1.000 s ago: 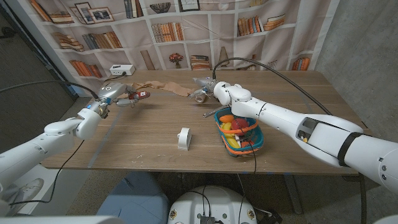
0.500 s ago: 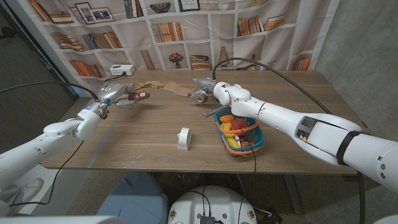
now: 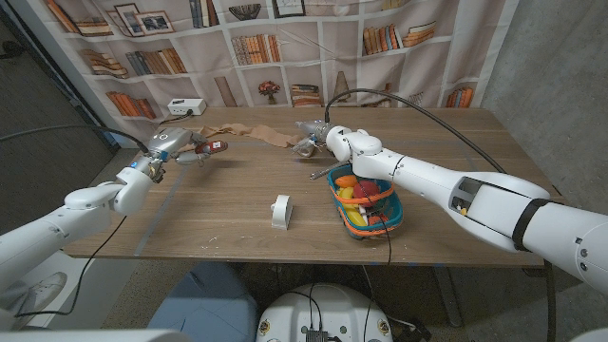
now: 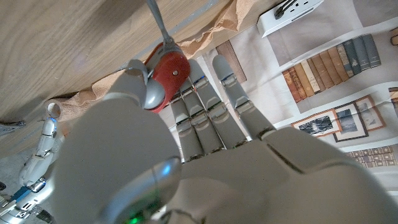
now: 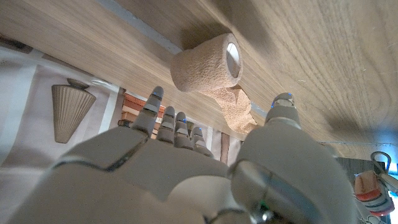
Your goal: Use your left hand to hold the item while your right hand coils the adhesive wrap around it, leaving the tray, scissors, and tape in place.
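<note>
In the head view the left hand [image 3: 173, 144] sits in the upper left of the frame, over the far part of the wooden table [image 3: 218, 204]; its fingers are closed on a tool with a red handle [image 3: 217, 146], which juts toward frame centre; the left wrist view shows the thumb and fingers [image 4: 202, 115] pinching that red handle, with a thin metal shaft [image 4: 157, 22] running off from it. A tan strip of wrap [image 3: 261, 136] trails across the table from the red handle toward the right hand [image 3: 323, 141], just above frame centre; the right wrist view shows the roll of wrap [image 5: 207, 64] lying on the wood just beyond the fingertips [image 5: 152, 99], with its loose end crumpled beside it; that hand is open and does not have hold of the wrap. A blue basket [image 3: 339, 203] of bright items stands right of centre; a metal tool [image 3: 318, 173] lies at its upper left rim; a white tape roll [image 3: 279, 212] stands at centre.
</note>
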